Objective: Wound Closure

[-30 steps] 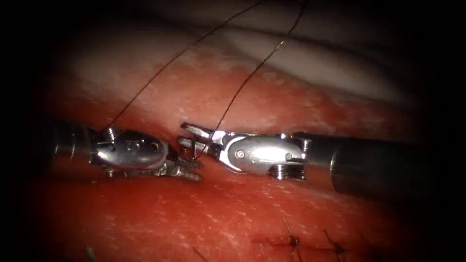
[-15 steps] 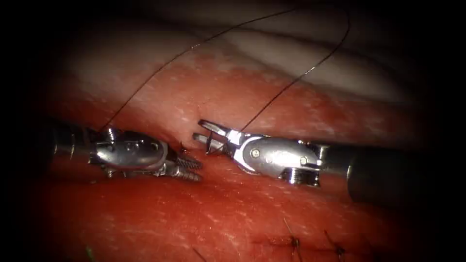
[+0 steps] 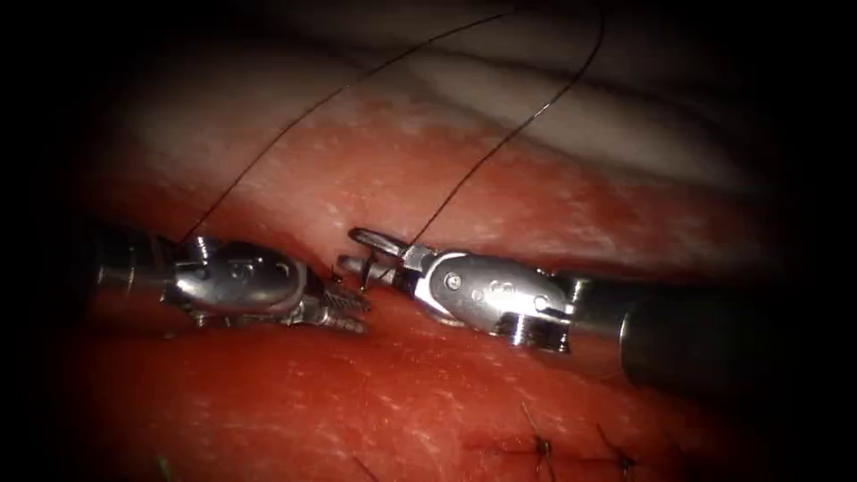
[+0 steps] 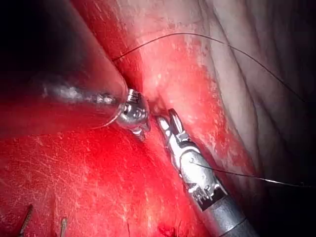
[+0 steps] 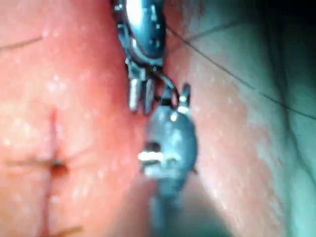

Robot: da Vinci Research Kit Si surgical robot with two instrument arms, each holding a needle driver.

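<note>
My right tool reaches in from the right and has its jaws parted at the small dark curved needle, which crosses its jaws near their tips, clear of the tissue. Thread rises from this tool's jaw base up and away to the right. Just left of it lies my left tool, its serrated jaws slightly open and holding nothing. A second strand of thread climbs from behind the left tool's wrist. In the right wrist view the needle curves between the left tool and the right tool.
Both tools lie in a dark furrow between the pale upper fold and the red, wet tissue. Finished stitches with short cut ends sit on the cut near the lower edge. The left wrist view has stitch ends and the right tool.
The right tool drew back to the right with the needle, then returned left beside the left tool's jaws. Its thread swung out and back. The left tool stayed put.
</note>
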